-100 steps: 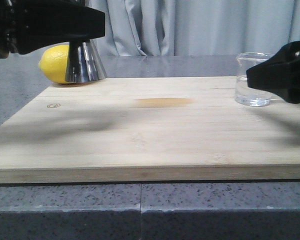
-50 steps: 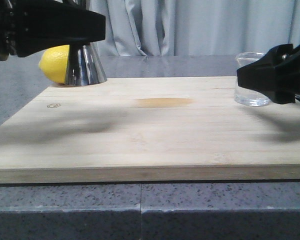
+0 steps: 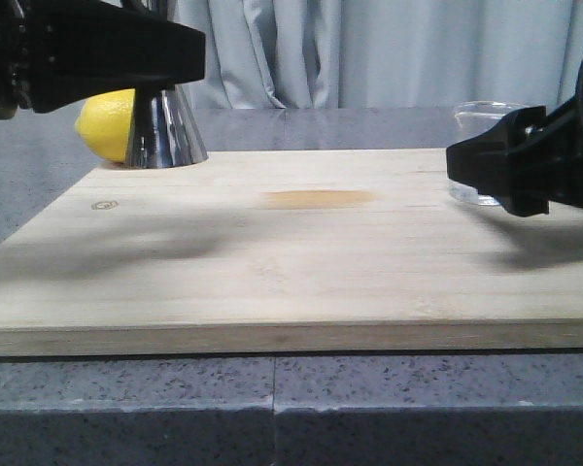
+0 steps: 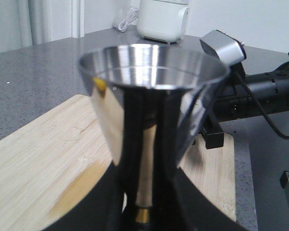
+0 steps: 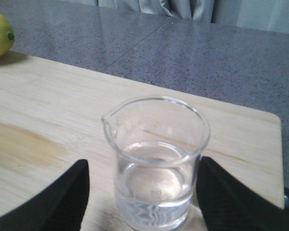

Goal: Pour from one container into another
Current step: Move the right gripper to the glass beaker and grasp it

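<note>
The steel jigger (image 3: 165, 126) is held upright in the air above the far left corner of the wooden board (image 3: 272, 272), and my left gripper (image 3: 165, 58) is shut on it. In the left wrist view the jigger (image 4: 154, 91) fills the middle, with the left gripper (image 4: 144, 197) closed on its narrow waist just above the gold band (image 4: 142, 215). The clear glass beaker (image 5: 156, 159) stands on the board's right side with a little clear liquid in it. My right gripper (image 5: 144, 192) is open, one finger on each side of the beaker with gaps. From the front the right gripper (image 3: 486, 170) hides most of the beaker (image 3: 486, 109).
A yellow lemon (image 3: 105, 124) lies just behind the jigger, off the board's far left corner. A brownish stain (image 3: 321, 199) marks the middle of the board. Grey stone counter surrounds the board. A white appliance (image 4: 164, 19) stands on the counter beyond the board.
My right gripper has slid left around the beaker, now covering most of it from the front. The left gripper and jigger have barely shifted.
</note>
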### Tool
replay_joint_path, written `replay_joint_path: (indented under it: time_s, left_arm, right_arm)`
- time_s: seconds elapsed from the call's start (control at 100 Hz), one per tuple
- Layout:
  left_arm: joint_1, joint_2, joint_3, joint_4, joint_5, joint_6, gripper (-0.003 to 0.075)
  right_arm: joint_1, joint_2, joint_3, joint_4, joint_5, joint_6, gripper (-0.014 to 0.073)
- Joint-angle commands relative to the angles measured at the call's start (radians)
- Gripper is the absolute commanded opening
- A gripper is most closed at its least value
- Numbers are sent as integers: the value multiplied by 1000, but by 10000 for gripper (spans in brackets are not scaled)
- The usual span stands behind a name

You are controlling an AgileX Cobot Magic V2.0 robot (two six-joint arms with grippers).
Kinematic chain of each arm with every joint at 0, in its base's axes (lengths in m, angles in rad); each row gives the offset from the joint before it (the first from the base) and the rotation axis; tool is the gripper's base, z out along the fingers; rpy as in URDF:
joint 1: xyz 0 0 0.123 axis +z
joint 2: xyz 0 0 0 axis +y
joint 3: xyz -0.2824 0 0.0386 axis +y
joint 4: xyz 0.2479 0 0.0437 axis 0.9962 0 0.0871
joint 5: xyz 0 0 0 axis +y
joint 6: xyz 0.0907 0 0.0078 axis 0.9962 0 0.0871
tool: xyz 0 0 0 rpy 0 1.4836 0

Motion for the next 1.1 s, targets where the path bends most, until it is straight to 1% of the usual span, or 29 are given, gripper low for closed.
replay_joint_path:
  time_s: [0.0,0.31,0.48,0.54,0.66,1.09]
  left_arm:
    - [3,-33,-29,-45,-67,-11,-19]
    - [3,-33,-29,-41,-67,-11,-19]
    - [3,-33,-29,-40,-67,-11,-19]
    - [3,-33,-29,-39,-67,-11,-19]
    - [3,-33,-29,-30,-67,-11,-19]
    - [3,-33,-29,-25,-67,-19,-19]
  right_arm:
    - [1,3,-23,-9,-120,-8,437]
    - [1,53,-23,14,-191,-8,435]
    - [-2,54,-23,22,-207,-17,372]
    - [-11,54,-23,22,-207,-17,363]
    - [-27,54,-23,22,-207,-17,363]
    - [-27,54,-23,22,-219,-17,362]
